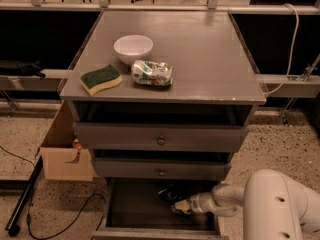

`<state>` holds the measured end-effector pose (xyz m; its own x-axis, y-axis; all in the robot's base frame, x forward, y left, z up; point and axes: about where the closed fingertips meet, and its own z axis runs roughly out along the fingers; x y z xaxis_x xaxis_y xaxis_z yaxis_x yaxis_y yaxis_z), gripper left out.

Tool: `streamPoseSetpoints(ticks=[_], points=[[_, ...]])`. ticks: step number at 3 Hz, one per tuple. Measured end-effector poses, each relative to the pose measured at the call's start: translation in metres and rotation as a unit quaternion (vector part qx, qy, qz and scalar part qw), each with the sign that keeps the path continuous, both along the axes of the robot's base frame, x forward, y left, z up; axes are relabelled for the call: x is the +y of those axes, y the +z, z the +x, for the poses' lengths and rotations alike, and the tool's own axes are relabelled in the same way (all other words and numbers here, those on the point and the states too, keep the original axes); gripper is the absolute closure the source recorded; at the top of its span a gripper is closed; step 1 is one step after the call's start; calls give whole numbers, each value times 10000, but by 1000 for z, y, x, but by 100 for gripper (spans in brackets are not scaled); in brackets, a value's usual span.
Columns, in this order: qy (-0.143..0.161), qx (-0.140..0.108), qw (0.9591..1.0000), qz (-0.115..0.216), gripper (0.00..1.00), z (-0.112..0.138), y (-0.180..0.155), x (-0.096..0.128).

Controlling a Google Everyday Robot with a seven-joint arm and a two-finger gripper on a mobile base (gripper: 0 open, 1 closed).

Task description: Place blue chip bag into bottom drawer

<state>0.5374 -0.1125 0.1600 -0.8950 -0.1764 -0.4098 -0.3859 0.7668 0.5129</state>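
The bottom drawer [150, 232] of the grey cabinet [80, 115] stands pulled open toward the camera, its inside dark. The robot's white arm [272, 204] reaches in from the right, and the gripper [179, 207] sits low inside the drawer, right of the middle. Whether it is clenched or released cannot be told from here. The blue chip bag [169, 193] shows only as a dark, faintly shiny crumpled shape inside the drawer, toward the back and just beside the gripper's tip. Whether the two touch is not clear.

Above it, the two shallower drawers are each drawn out a little, the top one [125, 135] less far than the bottom drawer and the middle one [125, 168] likewise. Each carries a small round knob [161, 140] at the centre of its front.

On the worktop [205, 49], three things sit near the front left corner: a white bowl [133, 48] standing upright, a sponge [101, 79] with its green side up and yellow underside showing, and a crumpled green-and-white packet [152, 73] lying just in front of the bowl, right of the sponge.

Left of the cabinet, on the speckled floor, a cardboard box [65, 156] stands against its side. A black pole [24, 199] and a thin dark cable [55, 221] lie nearby. A white cable [292, 44] hangs at the right.
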Motion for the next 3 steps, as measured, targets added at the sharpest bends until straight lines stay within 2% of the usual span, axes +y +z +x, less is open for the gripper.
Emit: streamPoseSetpoints(ticks=[1, 2, 3], points=[[0, 0, 10000, 0, 22, 0, 0, 0], [1, 1, 10000, 0, 0, 0, 0, 0], [1, 1, 10000, 0, 0, 0, 0, 0]])
